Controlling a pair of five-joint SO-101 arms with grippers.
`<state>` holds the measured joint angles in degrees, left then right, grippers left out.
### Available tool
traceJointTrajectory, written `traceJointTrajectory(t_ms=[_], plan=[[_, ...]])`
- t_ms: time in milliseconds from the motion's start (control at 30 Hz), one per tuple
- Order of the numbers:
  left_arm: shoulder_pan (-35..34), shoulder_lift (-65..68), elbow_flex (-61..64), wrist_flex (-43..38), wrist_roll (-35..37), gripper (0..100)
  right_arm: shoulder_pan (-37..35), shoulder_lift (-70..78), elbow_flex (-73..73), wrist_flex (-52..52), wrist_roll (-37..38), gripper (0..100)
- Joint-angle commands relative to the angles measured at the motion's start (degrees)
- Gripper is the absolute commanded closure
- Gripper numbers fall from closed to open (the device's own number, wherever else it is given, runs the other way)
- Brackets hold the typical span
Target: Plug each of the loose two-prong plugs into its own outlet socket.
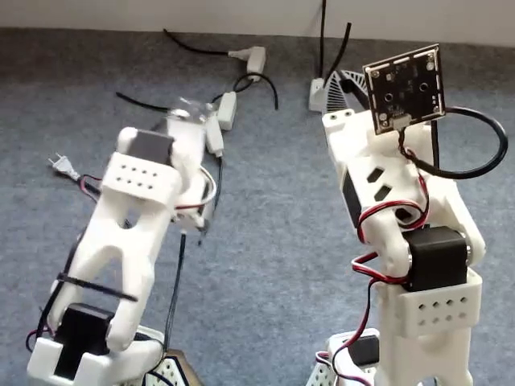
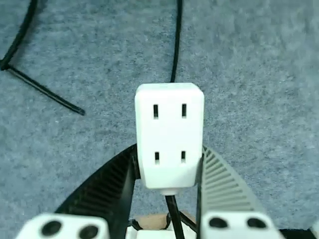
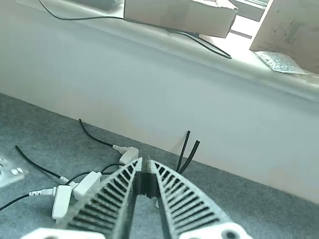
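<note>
My left gripper (image 2: 169,152) is shut on a white outlet socket block (image 2: 169,134), whose two pairs of slots face the camera, above the grey carpet. From above, that gripper (image 1: 212,138) sits mid-left with the block (image 1: 215,135) in it. A loose two-prong plug (image 1: 59,165) lies at the far left. Four more white socket blocks (image 1: 256,58) (image 1: 228,109) lie further back. My right gripper (image 3: 145,164) is shut on nothing, and two ends of a black cord (image 3: 187,148) lie beyond its tips. In the high view it (image 1: 322,90) hangs at the back right.
Black cords trail over the carpet (image 1: 265,241) around the white blocks (image 3: 88,184) (image 3: 128,153) (image 3: 61,201). A clear plastic piece (image 1: 182,112) is fixed to the left gripper. A pale wall (image 3: 199,94) closes the far side. Both arm bases stand at the near edge.
</note>
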<state>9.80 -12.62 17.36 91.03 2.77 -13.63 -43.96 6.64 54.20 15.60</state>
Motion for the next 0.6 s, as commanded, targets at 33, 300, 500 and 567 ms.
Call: traceJointTrajectory(t_ms=[33, 300, 500, 567], plan=[[1.54, -2.15, 9.45, -10.55, -4.4, 99, 0.57, -1.63, -0.66, 0.31, 0.35, 99.2], [1.54, -1.71, 28.79, -32.88, -14.15, 99, 0.57, -1.63, -0.66, 0.13, 0.35, 99.2], [1.1, -2.15, 32.31, -37.19, -14.68, 84, 0.57, -1.54, -0.66, 0.13, 0.44, 99.2], [1.01, -2.15, 32.13, -37.19, -14.68, 81, 0.57, -1.54, -0.57, 0.13, 0.44, 99.2]])
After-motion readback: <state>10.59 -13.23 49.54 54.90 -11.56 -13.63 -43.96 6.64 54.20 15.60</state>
